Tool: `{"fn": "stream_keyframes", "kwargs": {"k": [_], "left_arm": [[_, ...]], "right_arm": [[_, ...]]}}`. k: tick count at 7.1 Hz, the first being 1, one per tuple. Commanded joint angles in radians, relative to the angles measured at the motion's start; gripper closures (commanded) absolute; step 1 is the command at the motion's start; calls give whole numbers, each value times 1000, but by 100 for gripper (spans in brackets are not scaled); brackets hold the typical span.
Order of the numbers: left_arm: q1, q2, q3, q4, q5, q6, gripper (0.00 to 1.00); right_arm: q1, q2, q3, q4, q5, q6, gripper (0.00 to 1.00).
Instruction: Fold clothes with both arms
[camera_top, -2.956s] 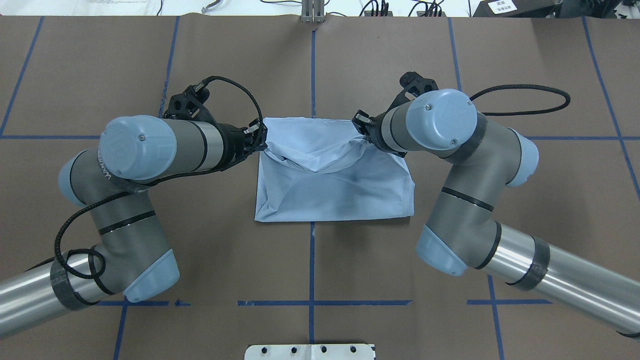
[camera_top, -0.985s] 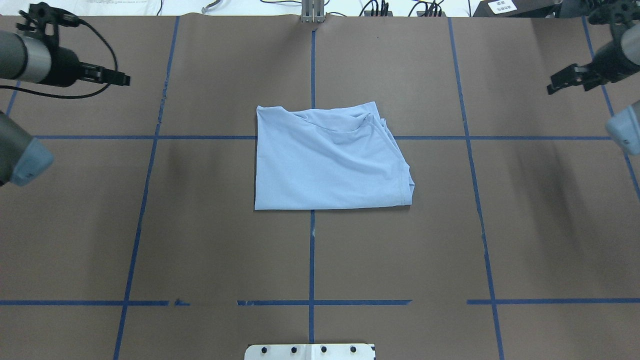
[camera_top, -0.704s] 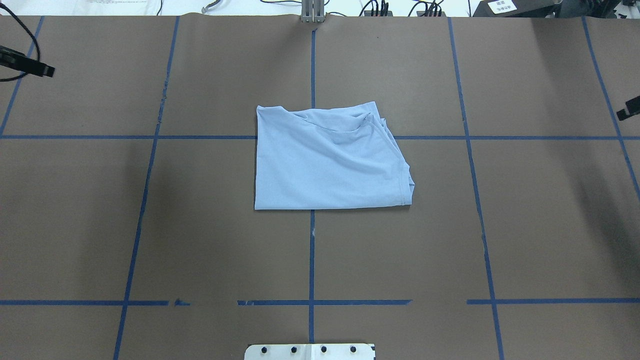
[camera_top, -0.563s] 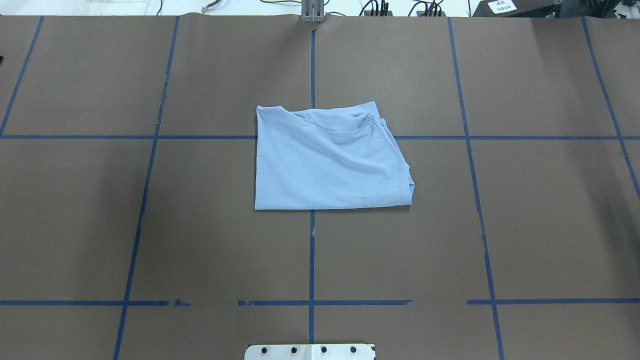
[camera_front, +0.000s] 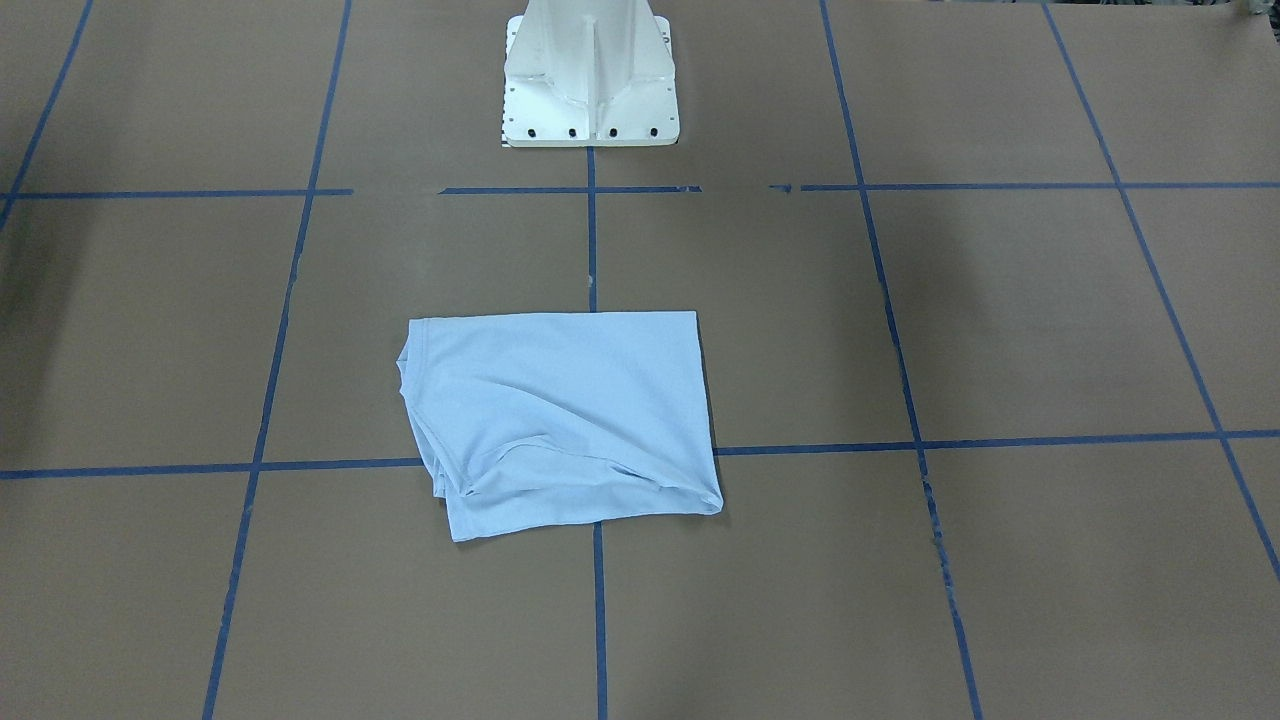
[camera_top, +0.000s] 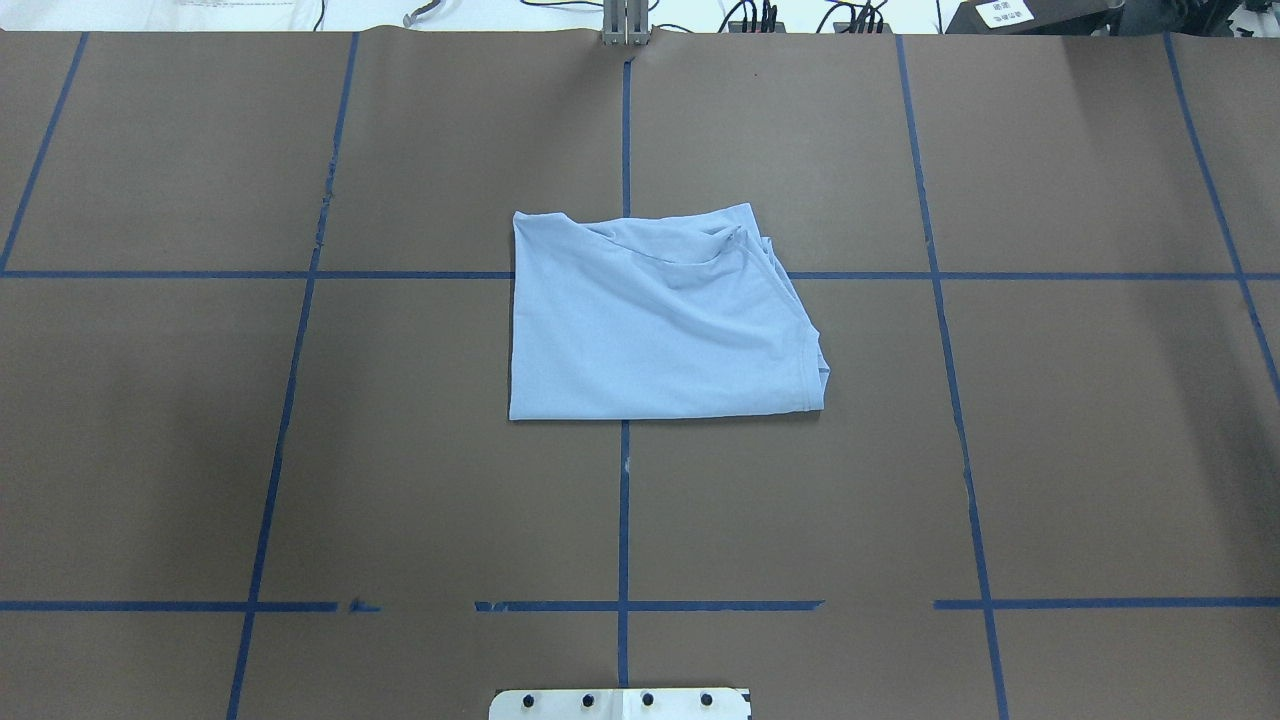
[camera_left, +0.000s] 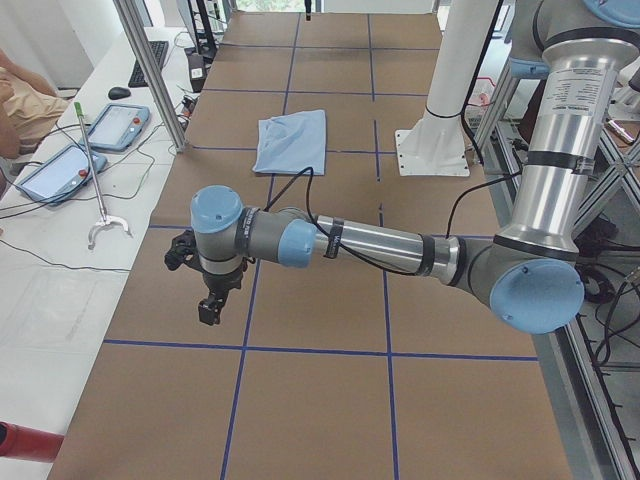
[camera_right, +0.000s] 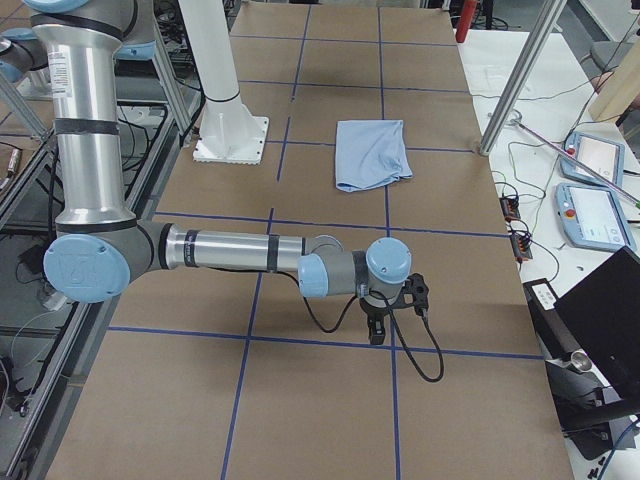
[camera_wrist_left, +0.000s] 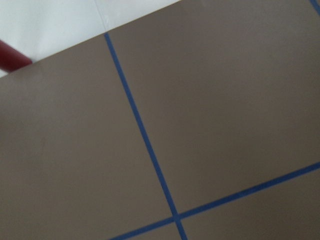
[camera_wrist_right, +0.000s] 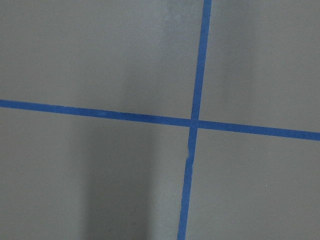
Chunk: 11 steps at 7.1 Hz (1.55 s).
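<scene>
The light blue T-shirt (camera_top: 650, 330) lies folded into a rough rectangle at the middle of the brown table, also in the front view (camera_front: 560, 410). Its print and neck label are hidden. No arm shows in the overhead or front views. In the left side view my left gripper (camera_left: 210, 310) hangs over the table's left end, far from the shirt (camera_left: 292, 140). In the right side view my right gripper (camera_right: 377, 333) hangs over the right end, far from the shirt (camera_right: 370, 152). I cannot tell whether either is open or shut. Both wrist views show brown table and blue tape lines, the left one also a white area and a red object past the table edge.
The white pedestal base (camera_front: 590, 80) stands at the robot's side of the table. Teach pendants (camera_left: 115, 125) and cables lie on the white side bench, with a metal post (camera_left: 150, 70) beside it. A red object (camera_left: 25, 440) is at the table's left end.
Three seconds ago both grippers were at the shirt's far corners. Both arms have since swung outward and left the overhead view. The shirt lies flat and has not moved in the last second.
</scene>
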Motion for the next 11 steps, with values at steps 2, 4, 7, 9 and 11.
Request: {"fn": "stream_keyframes", "kwargs": {"k": [2,4,7,9,11], "left_arm": [[2,67,22,4,-10,6,0],[3,57,8,4,-15,6,0],[10,133,-77,-39,-128,8,0],[11,161,-63,-80,-127,12,0],[11,159,-23,-93,-124,4,0]], "right_arm": [[26,-18,130,-159,-57,-110,0],[23,-9,120,-153,-62,-106,0],[20,-9,118,-151,-65,-98,0],[9,-9,106,-151,-66,-75,0],[0,-6,108,-150,-62,-50,0]]}}
